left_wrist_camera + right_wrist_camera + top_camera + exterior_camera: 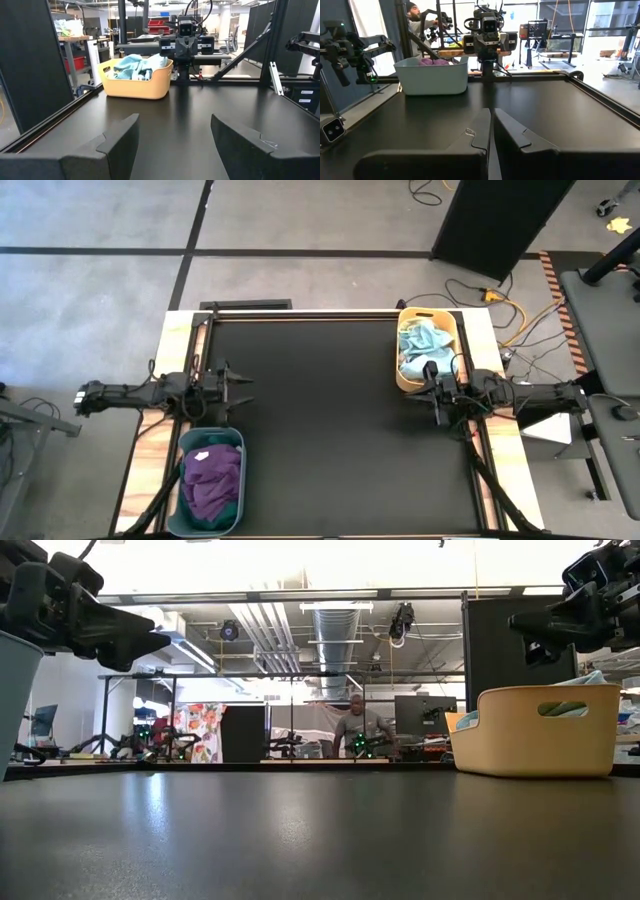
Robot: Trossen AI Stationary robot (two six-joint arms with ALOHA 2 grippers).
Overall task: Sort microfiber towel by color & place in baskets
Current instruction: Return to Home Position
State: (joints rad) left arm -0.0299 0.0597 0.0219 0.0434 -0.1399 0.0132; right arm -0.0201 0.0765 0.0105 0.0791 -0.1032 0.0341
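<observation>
Overhead, a black table point(340, 440) lay between two dark robot arms that faced each other across it, each raised above the surface.

The left pincer point(238, 383) hung over its own edge of the table, pointing toward the opposite arm. Its wrist camera showed its two fingers point(120, 142) spread wide apart, with nothing between them. Near this pincer, off to one side of it and toward the table's corner, sat the grey-blue basket point(176, 490). A purple towel point(212, 480) lay bunched inside it, with a small white tag on top.

The right pincer point(432, 391) hung over the opposite edge, pointing back at the left arm. Its wrist camera showed its fingers point(479, 135) pressed together to a thin seam, gripping nothing. Just beside this pincer, close along one side of it, sat the yellow-orange basket point(456, 340), its handle slot showing in the low view. Light blue towels point(422, 340) were heaped inside and rose a little above the rim.

The stretch of table between the two pincers held no towels; every towel in view lay in a basket. Beyond the table, the low view showed a workshop room with a person point(352, 725) standing far back.
</observation>
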